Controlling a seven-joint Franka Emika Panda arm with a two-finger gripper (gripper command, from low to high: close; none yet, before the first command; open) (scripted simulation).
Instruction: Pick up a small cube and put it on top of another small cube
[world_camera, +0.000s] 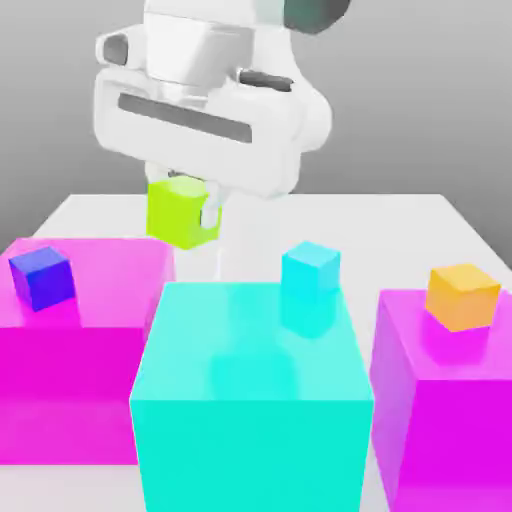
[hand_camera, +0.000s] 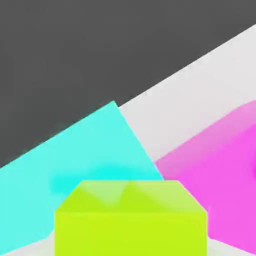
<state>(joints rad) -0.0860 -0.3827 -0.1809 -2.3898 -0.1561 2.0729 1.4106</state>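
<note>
The small lime cube (world_camera: 181, 212) hangs in the air under the white hand, and my gripper (world_camera: 186, 205) is shut on it. It floats above the white table, behind the big cyan block (world_camera: 250, 400). In the hand view the lime cube (hand_camera: 131, 217) sits close up, with the cyan block (hand_camera: 75, 155) beyond it. A small cyan cube (world_camera: 310, 270) rests on the big cyan block's top, toward the exterior view's right of the held cube and lower.
A small blue cube (world_camera: 42, 277) lies on a big magenta block (world_camera: 70, 380) at the exterior view's left. A small orange cube (world_camera: 461, 296) sits on another magenta block (world_camera: 450, 410) at the right. The white table (world_camera: 400, 230) extends behind them.
</note>
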